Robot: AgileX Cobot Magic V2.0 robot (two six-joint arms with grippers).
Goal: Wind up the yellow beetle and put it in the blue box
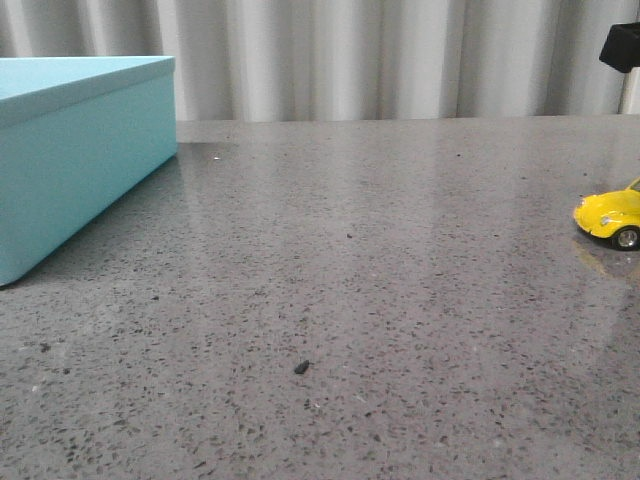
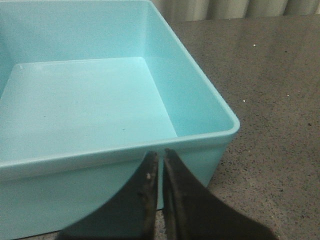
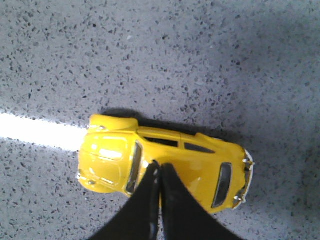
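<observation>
The yellow beetle (image 1: 608,215) stands on its wheels at the far right edge of the grey table, partly cut off by the frame. In the right wrist view it (image 3: 200,160) is seen from above, and my right gripper (image 3: 160,165) is shut and empty, just over its roof. The blue box (image 1: 70,150) stands at the far left. In the left wrist view the blue box (image 2: 200,141) is open on top and empty inside. My left gripper (image 2: 161,152) is shut and empty, close in front of the box's near wall by a corner.
The speckled grey stone table (image 1: 350,250) stretches between box and car. A small dark crumb (image 1: 301,367) lies near the front middle. A pleated curtain (image 1: 350,60) hangs behind the table. A black part (image 1: 622,45) shows at the top right.
</observation>
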